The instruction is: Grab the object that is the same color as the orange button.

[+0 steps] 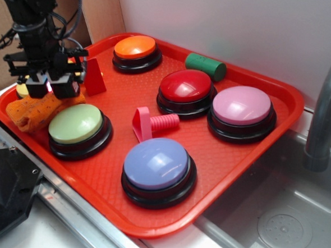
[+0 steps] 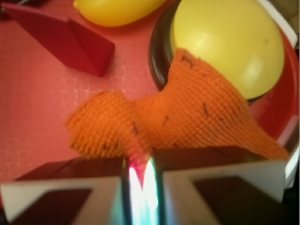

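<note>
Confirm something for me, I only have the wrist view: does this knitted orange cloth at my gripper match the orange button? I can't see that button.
Observer: Yes. The round orange-domed button sits near the far edge of the red plastic tray, and the knitted orange cloth is the same colour.
Operator: Is the cloth off the tray yet?
Observer: No. It lies in the tray's near left corner, against the pale green domed button.
Operator: Anything close to the arm?
Observer: The red triangular block stands upright right beside the gripper, on the side toward the orange button.
</note>
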`<state>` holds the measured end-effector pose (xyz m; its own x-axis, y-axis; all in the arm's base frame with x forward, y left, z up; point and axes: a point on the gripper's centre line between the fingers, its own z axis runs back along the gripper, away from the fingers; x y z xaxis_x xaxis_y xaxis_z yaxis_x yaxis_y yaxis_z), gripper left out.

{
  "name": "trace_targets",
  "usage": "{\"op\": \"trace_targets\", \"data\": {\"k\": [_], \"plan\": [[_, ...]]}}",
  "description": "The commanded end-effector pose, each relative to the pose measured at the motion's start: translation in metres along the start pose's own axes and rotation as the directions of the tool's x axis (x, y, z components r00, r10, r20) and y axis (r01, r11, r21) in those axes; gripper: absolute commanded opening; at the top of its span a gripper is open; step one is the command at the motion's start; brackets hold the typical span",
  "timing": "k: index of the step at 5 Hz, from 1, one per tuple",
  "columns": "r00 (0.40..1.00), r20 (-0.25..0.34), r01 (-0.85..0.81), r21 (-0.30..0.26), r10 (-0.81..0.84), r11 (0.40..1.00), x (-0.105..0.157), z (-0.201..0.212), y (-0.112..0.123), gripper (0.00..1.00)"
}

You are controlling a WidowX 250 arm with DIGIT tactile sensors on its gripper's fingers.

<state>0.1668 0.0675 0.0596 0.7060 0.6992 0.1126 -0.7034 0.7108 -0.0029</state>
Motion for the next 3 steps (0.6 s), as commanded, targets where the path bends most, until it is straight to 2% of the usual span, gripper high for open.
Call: {"op": "trace_targets", "data": {"k": [1, 2, 3], "plan": [[0.956, 0.022, 0.293, 0.010, -0.293, 0.956, 0.012, 0.078, -0.022, 0.00], [0.877, 0.077, 0.477, -0.033, -0.474, 0.878, -0.005, 0.111, -0.044, 0.00], [0.768, 0.082, 0.640, -0.069, -0.635, 0.765, -0.027, 0.136, -0.066, 0.00]]}}
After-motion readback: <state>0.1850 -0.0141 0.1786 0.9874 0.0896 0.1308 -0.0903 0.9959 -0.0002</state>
